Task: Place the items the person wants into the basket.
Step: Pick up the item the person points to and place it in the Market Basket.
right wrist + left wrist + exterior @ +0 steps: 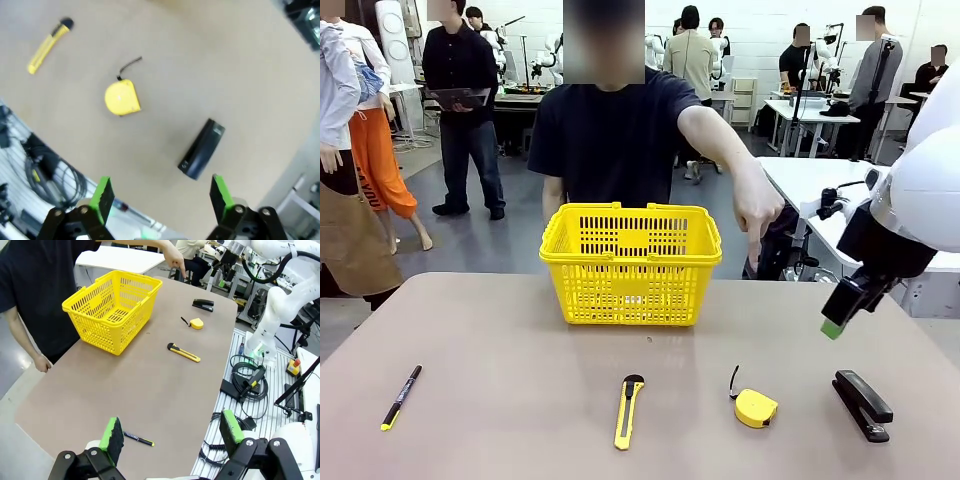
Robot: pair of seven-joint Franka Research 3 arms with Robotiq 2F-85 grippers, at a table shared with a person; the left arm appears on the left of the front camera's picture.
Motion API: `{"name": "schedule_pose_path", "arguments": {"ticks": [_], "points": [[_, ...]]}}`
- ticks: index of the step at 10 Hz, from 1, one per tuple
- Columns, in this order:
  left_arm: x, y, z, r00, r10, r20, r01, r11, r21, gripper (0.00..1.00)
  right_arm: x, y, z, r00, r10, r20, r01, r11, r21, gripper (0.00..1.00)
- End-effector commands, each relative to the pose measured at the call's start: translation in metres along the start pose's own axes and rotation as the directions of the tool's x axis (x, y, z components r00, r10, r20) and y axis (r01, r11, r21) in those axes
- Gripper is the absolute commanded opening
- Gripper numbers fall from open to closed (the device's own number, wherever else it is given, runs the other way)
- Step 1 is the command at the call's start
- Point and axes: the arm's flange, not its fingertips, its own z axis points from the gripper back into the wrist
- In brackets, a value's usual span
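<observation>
The yellow basket (631,262) (114,307) stands at the far middle of the table, in front of the person (615,130). In a row along the near side lie a yellow-and-black utility knife (629,411) (183,352) (48,45) and a yellow tape measure (755,407) (196,323) (121,97). The person's hand (757,215) (176,260) points downward just right of the basket. My right gripper (835,322) (162,195) hangs open and empty above the table's right side, over the tape measure and stapler. My left gripper (172,432) is open and empty, high over the left end.
A black stapler (862,404) (203,304) (201,148) lies at the near right. A thin black pen with a yellow tip (401,397) (138,439) lies at the near left. Cables and a stand (250,385) sit beyond the table edge. Other people stand farther back.
</observation>
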Motion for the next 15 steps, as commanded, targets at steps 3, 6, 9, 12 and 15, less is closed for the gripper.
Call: {"name": "schedule_pose_path", "arguments": {"ticks": [3,6,9,12,15], "points": [[0.0,0.001,0.001,0.999,-0.024,0.022,0.024,1.0,-0.006,1.0,0.0,0.0,0.0,1.0,0.0,0.0,0.0,1.0,0.0,1.0],[0.0,0.001,0.001,0.999,-0.024,0.022,0.024,1.0,-0.006,1.0,0.0,0.0,0.0,1.0,0.0,0.0,0.0,1.0,0.0,1.0],[0.0,0.001,0.001,0.999,-0.024,0.022,0.024,1.0,-0.006,1.0,0.015,0.023,-0.029,0.988,0.152,-0.034,-0.153,0.988,-0.026,1.0],[0.0,0.001,0.001,0.999,-0.024,0.022,0.024,1.0,-0.006,1.0,0.044,0.069,-0.086,0.955,0.294,-0.039,-0.296,0.954,-0.053,1.0],[0.0,0.001,0.001,0.999,-0.024,0.022,0.024,1.0,-0.006,1.0,0.047,0.08,-0.123,0.951,0.305,-0.044,-0.307,0.95,-0.051,1.0]]}}
